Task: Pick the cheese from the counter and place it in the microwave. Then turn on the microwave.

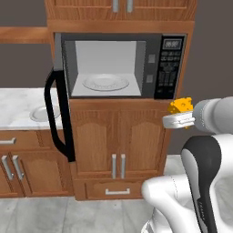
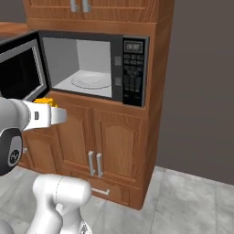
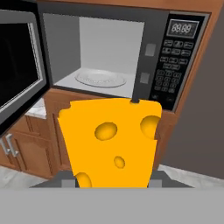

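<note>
Far left: the counter (image 1: 18, 102) is a white marble slab with a round grey plate (image 1: 42, 113) resting on it. I see no cheese left there, so I count the pick as done.

Moving right: the microwave door (image 1: 61, 95) is swung wide open to the left, its curved dark handle (image 1: 51, 113) hanging out over the counter edge. The microwave (image 1: 120, 66) cavity is light grey and open to me, with a clear glass turntable (image 1: 105, 83) on its floor and nothing on it yet. From the hand camera the opening sits straight ahead and above.

Right of that: the button panel (image 1: 169, 68) with its small display, untouched as far as I can judge.

Near right, below the panel: my gripper (image 1: 180, 119) has its jaws clamped on the cheese (image 1: 181, 105), the orange-yellow wedge standing up out of the fingers. It hangs in front of the wooden cabinet (image 1: 118, 136), lower than the microwave floor and well apart from the opening.

My reckoning: roughly a third through. Left to do: lift and carry the wedge left into the cavity, set it on the turntable, let go, back out, close the door, press start.
</note>
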Controlling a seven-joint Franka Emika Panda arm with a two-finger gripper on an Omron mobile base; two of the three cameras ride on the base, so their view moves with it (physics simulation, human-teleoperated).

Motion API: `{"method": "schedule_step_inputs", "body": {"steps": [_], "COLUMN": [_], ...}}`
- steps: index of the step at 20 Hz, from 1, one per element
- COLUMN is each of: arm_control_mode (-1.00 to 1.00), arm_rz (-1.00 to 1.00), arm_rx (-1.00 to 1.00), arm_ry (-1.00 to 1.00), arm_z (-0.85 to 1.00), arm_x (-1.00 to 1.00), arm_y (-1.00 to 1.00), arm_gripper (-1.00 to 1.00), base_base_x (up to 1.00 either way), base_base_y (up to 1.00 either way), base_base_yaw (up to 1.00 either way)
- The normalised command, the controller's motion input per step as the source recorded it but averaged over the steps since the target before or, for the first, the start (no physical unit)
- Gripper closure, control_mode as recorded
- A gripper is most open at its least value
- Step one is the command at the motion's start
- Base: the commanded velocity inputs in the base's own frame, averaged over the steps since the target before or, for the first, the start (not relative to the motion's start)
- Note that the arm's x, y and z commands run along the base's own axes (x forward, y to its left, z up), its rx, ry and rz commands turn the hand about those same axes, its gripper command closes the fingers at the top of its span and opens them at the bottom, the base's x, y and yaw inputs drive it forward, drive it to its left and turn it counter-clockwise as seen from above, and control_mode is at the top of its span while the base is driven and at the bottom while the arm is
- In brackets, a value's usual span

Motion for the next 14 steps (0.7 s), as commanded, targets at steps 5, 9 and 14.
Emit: {"method": "schedule_step_inputs", "body": {"steps": [5,9,14], "arm_control_mode": [1.00,1.00,1.00], "arm_rz": [0.00,0.00,0.00], "arm_rx": [0.00,0.00,0.00], "arm_ry": [0.00,0.00,0.00], "arm_z": [0.00,0.00,0.00], "arm_x": [0.00,0.00,0.00], "arm_y": [0.00,0.00,0.00], "arm_gripper": [1.00,1.00,1.00], "base_base_x": [0.39,0.38,0.38], "base_base_y": [-0.14,-0.10,-0.01], "base_base_yaw": [0.05,0.04,0.03]}}
